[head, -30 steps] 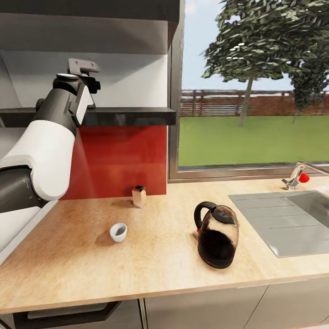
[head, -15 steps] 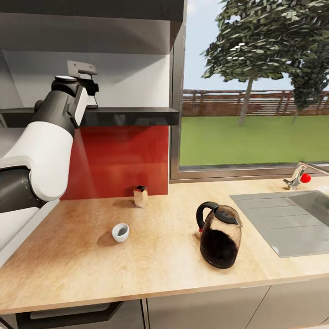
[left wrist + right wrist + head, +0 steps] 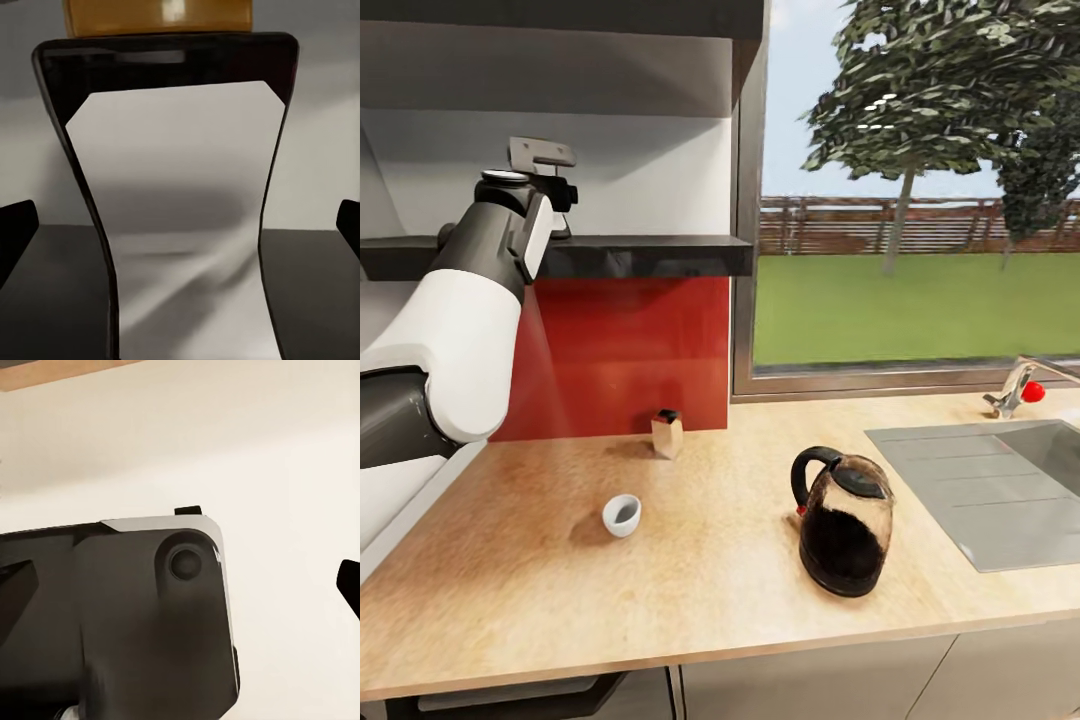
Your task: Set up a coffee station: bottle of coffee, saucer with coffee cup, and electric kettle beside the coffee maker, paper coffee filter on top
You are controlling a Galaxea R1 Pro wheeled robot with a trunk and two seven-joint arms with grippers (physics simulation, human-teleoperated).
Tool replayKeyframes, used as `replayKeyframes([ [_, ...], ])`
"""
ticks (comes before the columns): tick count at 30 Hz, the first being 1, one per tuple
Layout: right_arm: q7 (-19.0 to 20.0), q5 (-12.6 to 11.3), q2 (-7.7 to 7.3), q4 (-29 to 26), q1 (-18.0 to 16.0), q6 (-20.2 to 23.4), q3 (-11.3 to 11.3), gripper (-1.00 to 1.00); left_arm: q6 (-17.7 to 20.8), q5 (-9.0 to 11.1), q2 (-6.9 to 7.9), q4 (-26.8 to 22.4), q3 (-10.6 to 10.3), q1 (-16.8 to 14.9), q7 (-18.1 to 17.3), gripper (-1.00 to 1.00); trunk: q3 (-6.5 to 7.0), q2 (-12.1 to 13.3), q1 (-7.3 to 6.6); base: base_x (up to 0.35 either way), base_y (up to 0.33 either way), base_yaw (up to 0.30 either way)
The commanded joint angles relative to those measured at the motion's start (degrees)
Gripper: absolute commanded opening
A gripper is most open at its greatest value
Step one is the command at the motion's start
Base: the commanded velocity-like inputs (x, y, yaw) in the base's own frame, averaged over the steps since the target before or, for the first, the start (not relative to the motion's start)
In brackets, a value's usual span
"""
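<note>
Left arm [image 3: 470,300] is raised to the dark kitchen shelf [image 3: 650,255], up left above the red backsplash [image 3: 620,350]. Left gripper [image 3: 180,225] sits right at the bottle of coffee [image 3: 176,217]: in the left wrist view the dark flared body with its white label is close up between the two fingertips [image 3: 15,236], yellow cap at the top edge. Jaws are spread wide, one dark tip at each side of the picture, both apart from the bottle with a gap either side. Nothing gripped. The bottle stands upright on the shelf; in the head view the wrist hides it.

Right gripper [image 3: 180,585]: fingertips at the far edges of the right wrist view, so jaws wide apart, holding nothing. Between them a dark rounded robot part against a pale surface.

On the kitchen countertop [image 3: 690,590]:
- electric kettle [image 3: 845,535], upright, centre-right, near the front edge, left of the sink [image 3: 980,490], loop handle facing left.
- coffee cup [image 3: 621,515], upright, left of the kettle and well apart from it, straight on the worktop.
- small tan block with a dark top [image 3: 666,433], far side by the backsplash; can't tell what it is.

Tap with a red knob [image 3: 1020,388] at far right behind the sink. Window [image 3: 920,190] with lawn and trees behind.
</note>
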Motion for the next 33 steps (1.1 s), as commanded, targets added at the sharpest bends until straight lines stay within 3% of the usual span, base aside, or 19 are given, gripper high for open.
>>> replayKeyframes([
  [1,0.03,-0.07,0.04,-0.09,0.01,-0.11,-0.30,1.00,0.20,-0.17,-0.04,-0.05,0.25,-0.06,-0.01,1.00,-0.12,-0.12,0.04,0.010,0.000,0.000],
  [33,0.03,-0.16,-0.05,1.58,0.01,-0.11,-0.39,1.00,0.09,-0.16,0.61,0.03,0.25,1.24,-0.09,1.00,-0.12,-0.12,0.04,0.040,0.000,0.000],
])
